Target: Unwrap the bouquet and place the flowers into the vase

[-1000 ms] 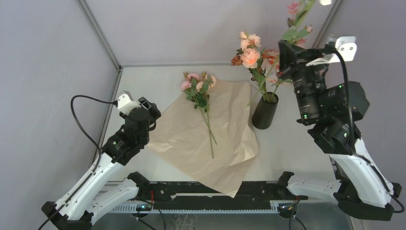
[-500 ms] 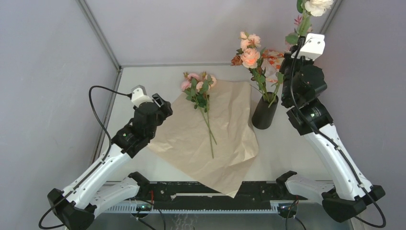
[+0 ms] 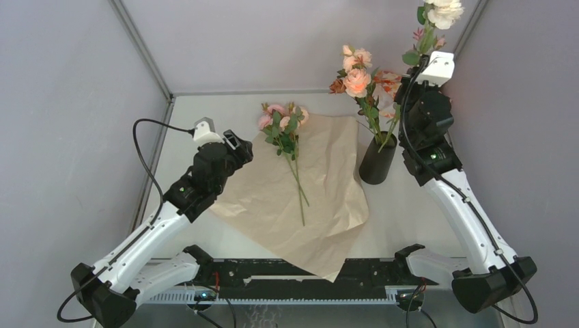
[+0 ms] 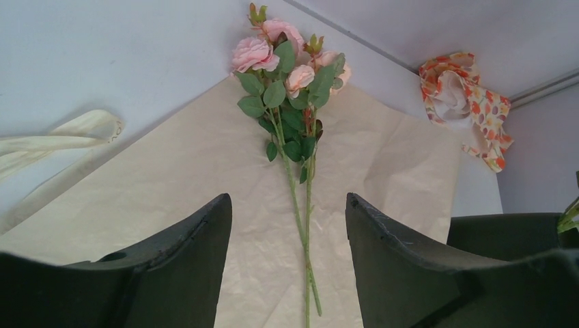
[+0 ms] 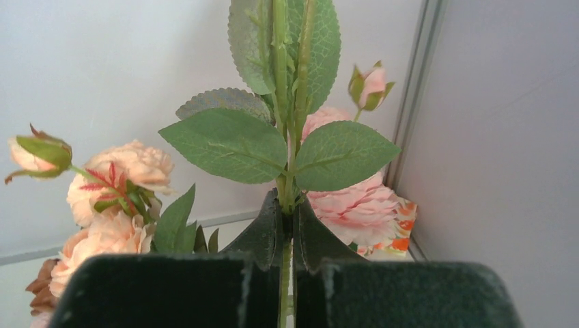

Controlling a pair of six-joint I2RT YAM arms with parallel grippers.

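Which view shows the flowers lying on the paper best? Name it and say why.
Left wrist: the flowers lie centred and close, blooms, leaves and stems distinct. Top external shows them whole but small. Right wrist does not show them.

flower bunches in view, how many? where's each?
3. Paper bunch lies on the kraft paper, possibly two stems; vase bunch stands in the vase; held bunch is clamped in the right gripper.

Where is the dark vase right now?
In the top view, the plain dark brown-black cylindrical vase stands right of centre, by the right edge of the tan kraft paper sheet.
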